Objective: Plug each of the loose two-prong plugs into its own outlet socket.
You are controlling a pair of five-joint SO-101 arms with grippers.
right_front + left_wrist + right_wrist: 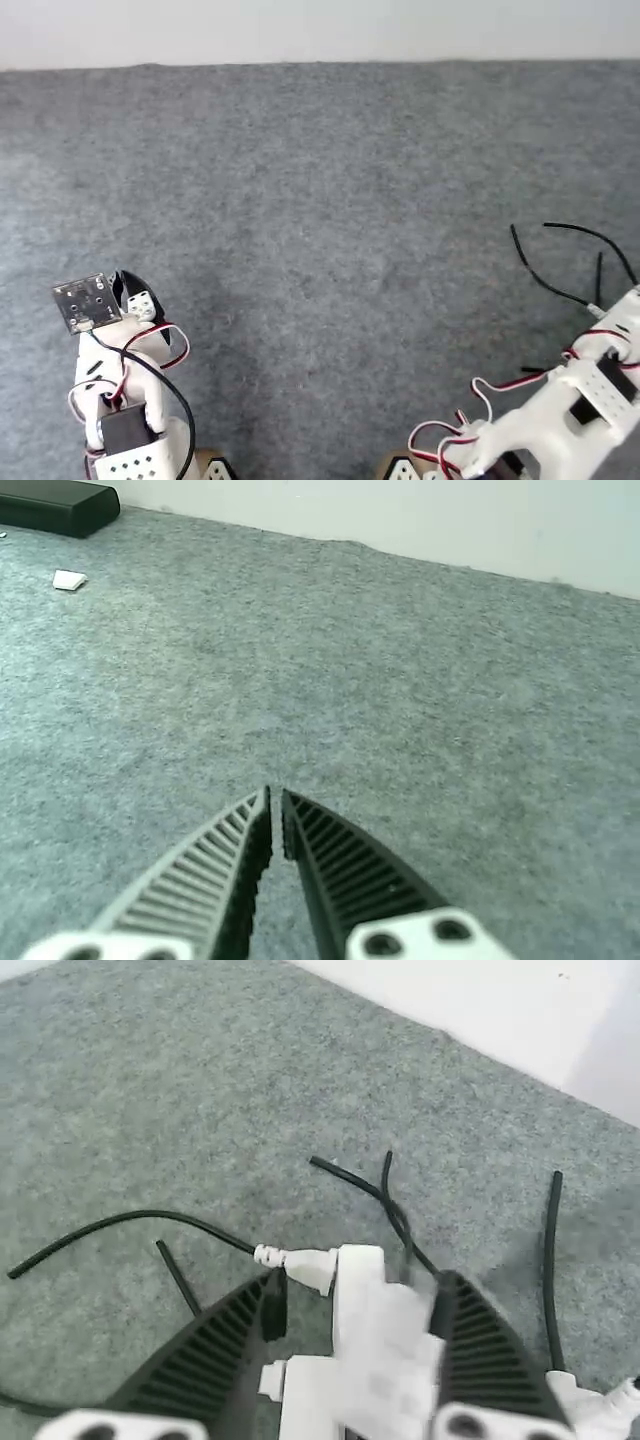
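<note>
Right gripper (360,1282) is closing around a white block (385,1350) (black-corded plug (300,1260) touching it); left gripper (275,796) pressed together.

The table is covered with grey felt (330,200) that runs back to a pale wall. Thin black cords (150,1214) lie loose on the felt on the right side, some crossing each other. Far off, near the wall, a flat black box (55,505) rests, and a small white scrap (68,579) lies just beside it.
</note>
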